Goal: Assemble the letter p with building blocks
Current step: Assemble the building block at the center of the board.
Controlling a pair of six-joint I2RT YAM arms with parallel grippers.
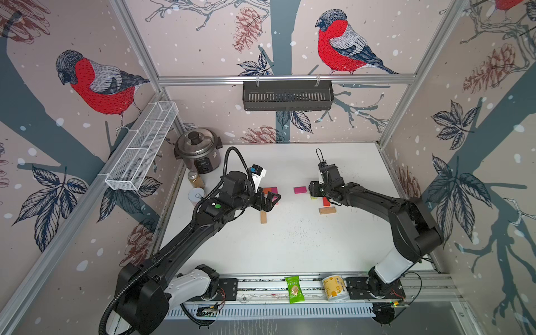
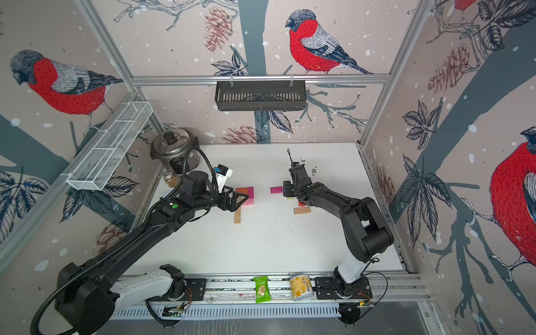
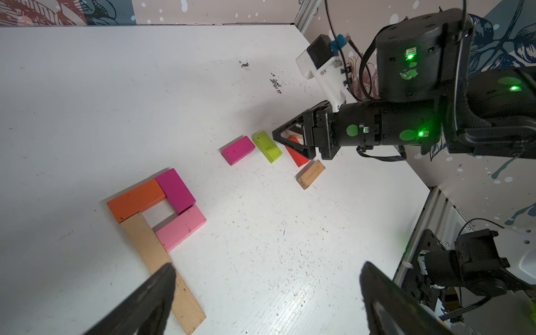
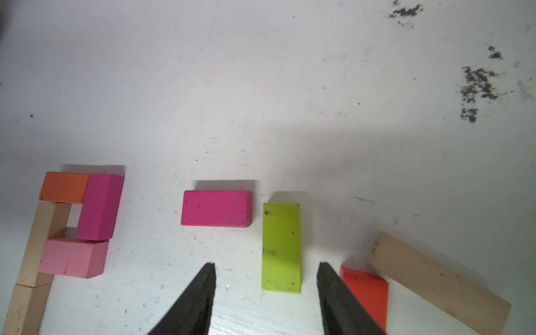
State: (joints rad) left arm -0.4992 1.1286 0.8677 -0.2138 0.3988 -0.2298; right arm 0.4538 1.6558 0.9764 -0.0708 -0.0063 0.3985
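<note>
Rice cooker [image 1: 198, 150] lidded, right gripper [image 4: 266, 265] low with jaws apart astride the lime block [image 4: 280, 246], left gripper [image 3: 266, 266] spread wide by the wood bar [image 3: 145, 240].

Top views — high overhead, tilted down, whole table [image 1: 290, 246] in frame. Left wrist view looks across it, mid-range; right wrist view close, downward. Both wrists share the building blocks [image 3: 174, 194].

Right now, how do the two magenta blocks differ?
The built-in magenta block touches the orange block and light pink block; the loose magenta block touches nothing. The built-in magenta block runs parallel to the wood bar; the loose magenta block lies crosswise to it. Both are magenta and lie flat.
</note>
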